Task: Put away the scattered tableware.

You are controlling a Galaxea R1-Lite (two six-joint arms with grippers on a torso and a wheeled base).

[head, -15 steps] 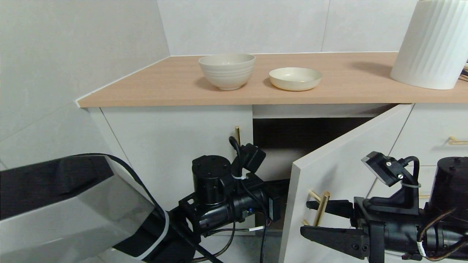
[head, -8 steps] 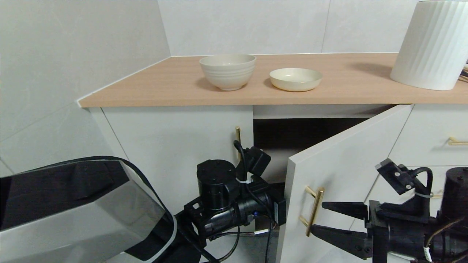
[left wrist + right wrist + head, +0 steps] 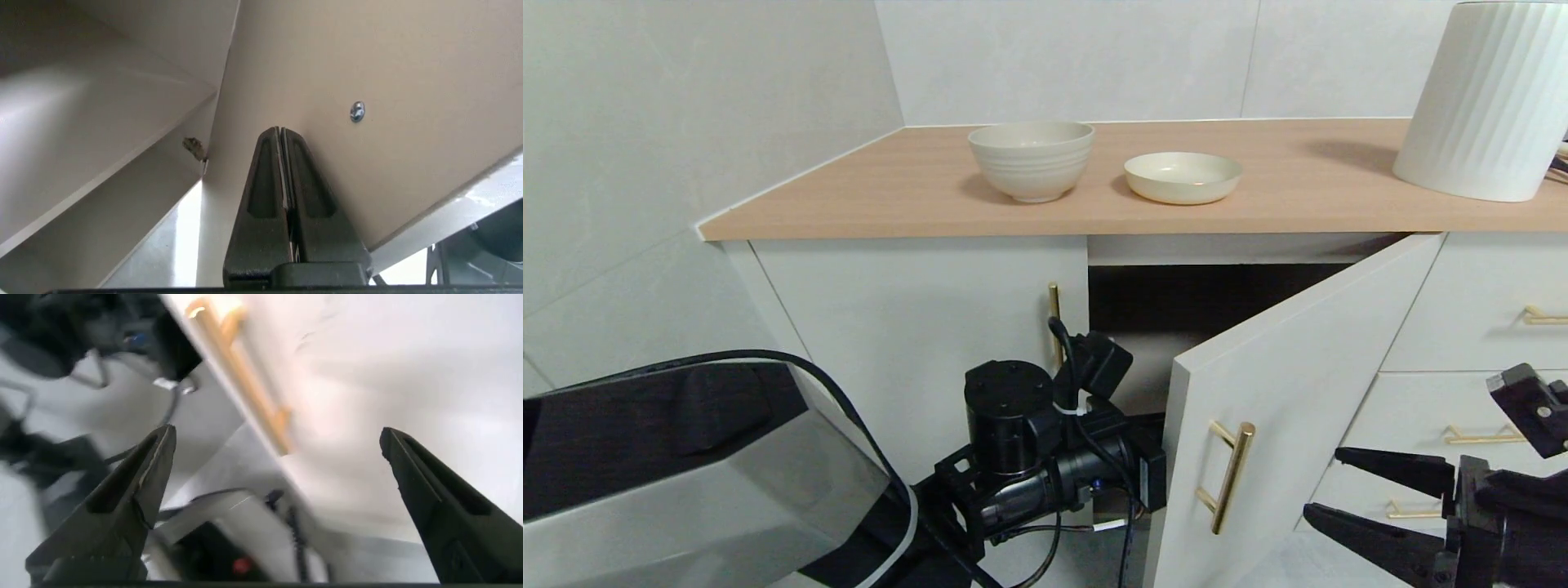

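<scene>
My right claw (image 3: pixel 1323 482) stands spread and empty near the door handle (image 3: pixel 1230 478), not touching it. My left claw (image 3: pixel 280 135) is clenched on nothing behind the cabinet door (image 3: pixel 1282 367).

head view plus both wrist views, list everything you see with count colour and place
bowl: one, off-white, on the countertop, left of the dish
dish: one, cream, shallow, on the countertop
ribbed container: one, white, countertop's right end
countertop: one, wood-toned, above the cabinets
cabinet door: one, white, swung open below the dish
door handle: one, gold, on the open door
closed door: one, white, left of the opening
drawers: several, white, right of the open door
left pincer: black, shut, by the open door's inner face
right pincer: black, open, apart from the door handle
</scene>
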